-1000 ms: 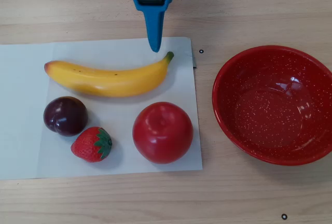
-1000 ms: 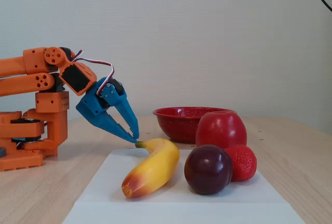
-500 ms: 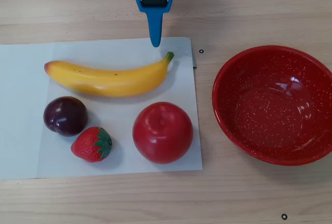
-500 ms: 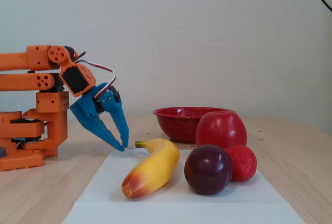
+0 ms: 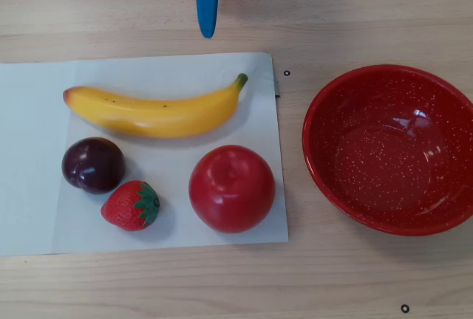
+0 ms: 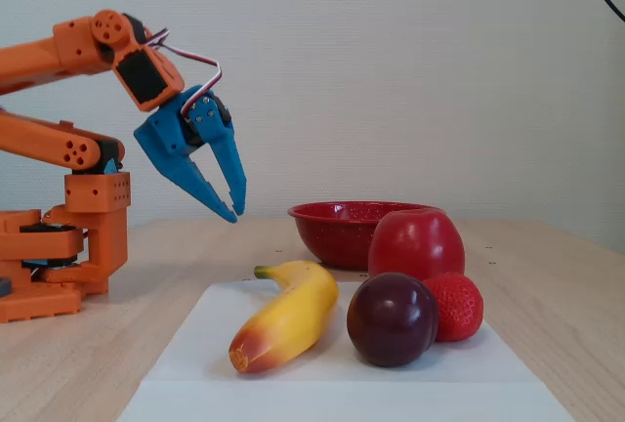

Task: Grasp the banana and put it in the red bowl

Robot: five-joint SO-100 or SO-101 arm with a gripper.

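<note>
Lifted clear since a second ago, the pincer (image 6: 232, 215) now hangs well above the table instead of hovering just beside the banana's green stem, and in the overhead view it has drawn back toward the top edge, off the white paper sheet (image 5: 29, 149). Its two blue fingers look pressed together, or nearly so, and they grip nothing.

Nearest the fixed camera, and farthest from the pincer, lie the plum (image 6: 392, 319) and the strawberry (image 6: 456, 307). Next comes the banana (image 6: 285, 315), flat on the sheet below and in front of the fingertips, with its stem end pointing toward the arm and its reddish end away. The apple (image 6: 416, 244) stands beyond the plum. Farthest back sits the red bowl (image 6: 337, 215), empty, off the sheet and well apart from the pincer.

With the jaws this narrow, a descent would probably strike the top of the banana and push or roll it toward the plum rather than straddle it. A grasp at the thin stem could also let the long body swing and slip out on the way to the bowl.

From above, the pincer is cut off at the top edge, so the gap between its fingers cannot be judged there.
</note>
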